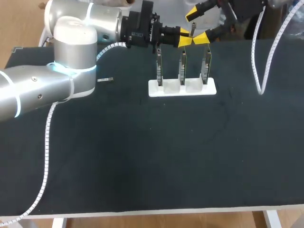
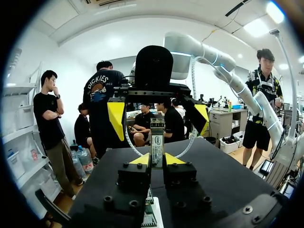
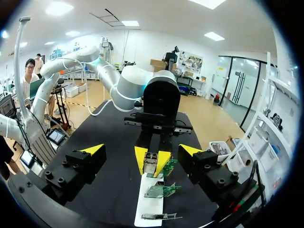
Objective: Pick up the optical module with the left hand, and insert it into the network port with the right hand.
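Left claw (image 2: 156, 160) grips the optical module (image 2: 156, 137) (tips on both sides); right claw (image 3: 141, 150) gapes wide.

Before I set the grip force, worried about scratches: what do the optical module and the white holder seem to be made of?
The optical module is probably metal: a silvery shell with a dull sheen. The white holder is likely plastic, matte and evenly white with no glints; a painted material cannot be ruled out.
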`<state>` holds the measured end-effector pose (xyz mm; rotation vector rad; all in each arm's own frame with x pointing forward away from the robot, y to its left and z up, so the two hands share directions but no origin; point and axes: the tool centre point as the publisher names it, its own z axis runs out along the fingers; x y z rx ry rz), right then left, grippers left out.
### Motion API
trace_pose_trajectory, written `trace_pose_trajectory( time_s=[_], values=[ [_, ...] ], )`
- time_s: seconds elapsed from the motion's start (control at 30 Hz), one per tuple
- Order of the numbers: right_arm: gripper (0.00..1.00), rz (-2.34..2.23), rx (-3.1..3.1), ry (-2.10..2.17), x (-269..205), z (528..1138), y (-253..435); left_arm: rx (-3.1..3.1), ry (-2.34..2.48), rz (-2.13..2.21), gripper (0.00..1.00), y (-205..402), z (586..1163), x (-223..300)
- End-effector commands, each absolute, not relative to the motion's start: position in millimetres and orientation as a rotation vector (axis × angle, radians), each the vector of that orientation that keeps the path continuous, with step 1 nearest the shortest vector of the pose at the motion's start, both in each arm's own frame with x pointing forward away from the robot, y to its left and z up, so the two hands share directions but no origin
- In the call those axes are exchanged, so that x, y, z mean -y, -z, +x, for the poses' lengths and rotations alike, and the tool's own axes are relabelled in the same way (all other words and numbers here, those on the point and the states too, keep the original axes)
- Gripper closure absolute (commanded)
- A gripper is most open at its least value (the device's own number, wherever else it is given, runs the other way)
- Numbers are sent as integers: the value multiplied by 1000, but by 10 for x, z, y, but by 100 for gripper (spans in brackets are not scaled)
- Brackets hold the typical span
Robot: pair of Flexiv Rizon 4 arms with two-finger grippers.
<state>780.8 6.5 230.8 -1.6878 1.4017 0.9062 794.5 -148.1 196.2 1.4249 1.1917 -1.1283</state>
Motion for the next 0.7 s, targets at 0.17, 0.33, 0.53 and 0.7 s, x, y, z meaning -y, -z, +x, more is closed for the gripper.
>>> trace_pose_trajectory(
  time_s=[0.17, 0.33, 0.53, 0.7],
  values=[
    [78, -1688, -1401, -907, -66, 7812, -2309, -1191, 1131, 1431, 100, -1965, 7971, 1490],
    [98, -1688, -1401, -907, -66, 7812, -2309, -1191, 1131, 1431, 100, -1965, 7971, 1490],
    [100, -1688, -1401, -907, -66, 7812, -2309, -1191, 1131, 1431, 100, -1965, 7971, 1490],
    [100, -1688, -1401, -907, -66, 7812, -2309, -1191, 1131, 1431, 100, -1965, 7971, 1490]
  ],
)
